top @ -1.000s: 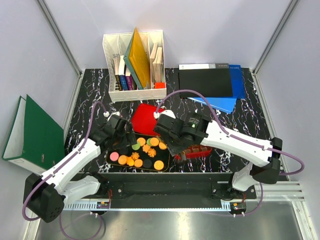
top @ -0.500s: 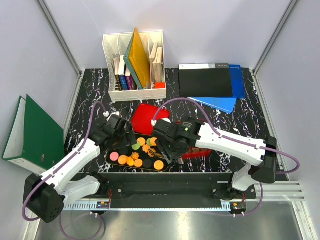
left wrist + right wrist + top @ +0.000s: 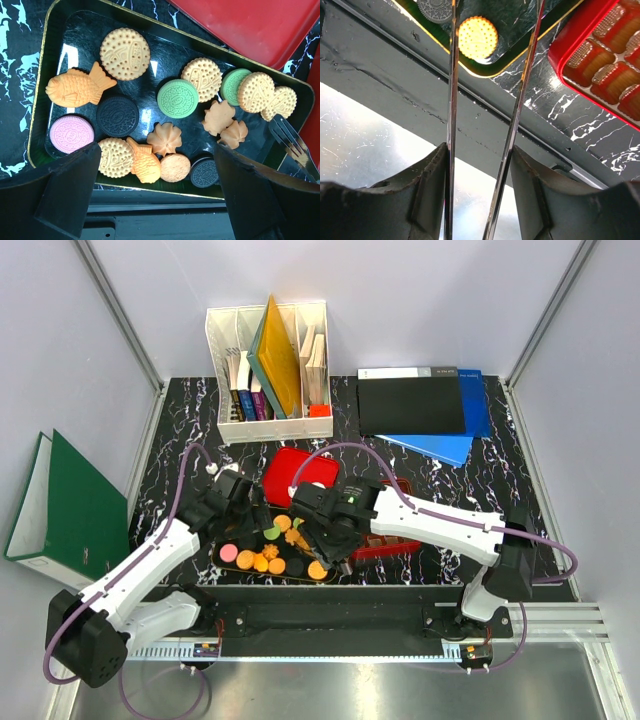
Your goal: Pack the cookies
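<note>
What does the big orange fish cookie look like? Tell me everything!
It's a golden-orange fish-shaped cookie with bumpy scales and a forked tail. In the left wrist view it lies flat near the left end of the black tray, tail pointing right. A pink round cookie sits below it. Nothing holds it.

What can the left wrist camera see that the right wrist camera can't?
Only the left wrist view shows nearly all the cookies, with fish, flower, pink and green ones, plus the flat red lid. Only the right wrist view shows the red tin and its little compartments, which are still empty. Both views show the black tray and the metal tongs.
</note>
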